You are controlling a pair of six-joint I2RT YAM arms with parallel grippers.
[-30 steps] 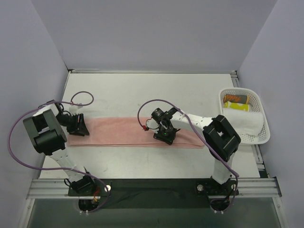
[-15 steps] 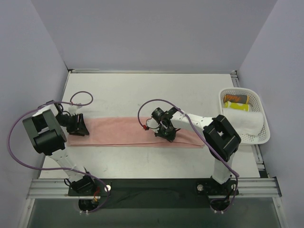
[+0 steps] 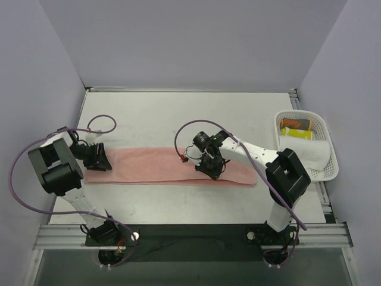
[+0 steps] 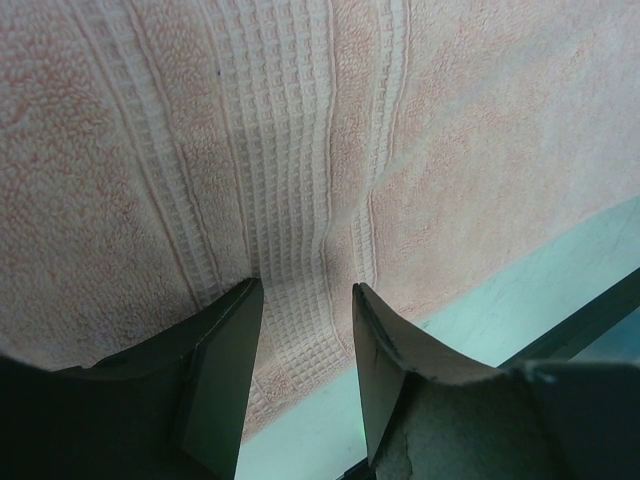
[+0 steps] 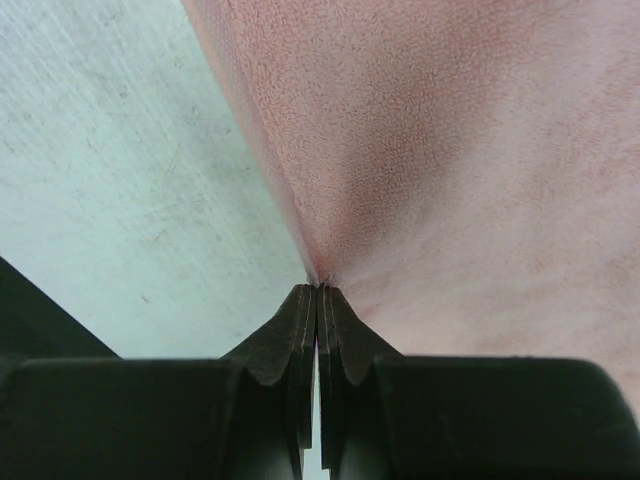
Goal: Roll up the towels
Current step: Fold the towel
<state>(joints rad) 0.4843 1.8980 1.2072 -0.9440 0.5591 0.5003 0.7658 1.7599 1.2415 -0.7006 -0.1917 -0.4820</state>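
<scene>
Top external: salmon-pink towel (image 3: 149,165) lies flat as one long strip, left to right across mid-table, unrolled. White towel (image 3: 314,154) sits bundled in the near half of the basket (image 3: 325,124) at the table's right edge.

Right gripper (image 3: 213,170) is on the pink towel's near edge, right of centre. Left gripper (image 3: 99,158) is on its left end.

Surface/room: white table (image 3: 178,113), pale lilac walls (image 3: 178,42) on three sides, metal rail (image 3: 190,233) along the near edge carrying both arm bases.

Right wrist view adds: jaws pressed together, pinching the towel's edge (image 5: 420,150), with the cloth puckering up to the tips. Tabletop there looks scuffed.

Left wrist view adds: fingers (image 4: 225,370) spread apart, straddling a raised crease in a waffle-weave band with ribbed stripes either side. Neither finger is seen to clamp it. The band is not legible from above.

Count: 2 towels (1 pink, 1 white), 2 arms, 1 basket, 2 purple cables (image 3: 24,196), 1 per arm. The basket's far half holds 2 small items, 1 orange (image 3: 296,124) and 1 yellow (image 3: 296,133). Type cannot be told.
</scene>
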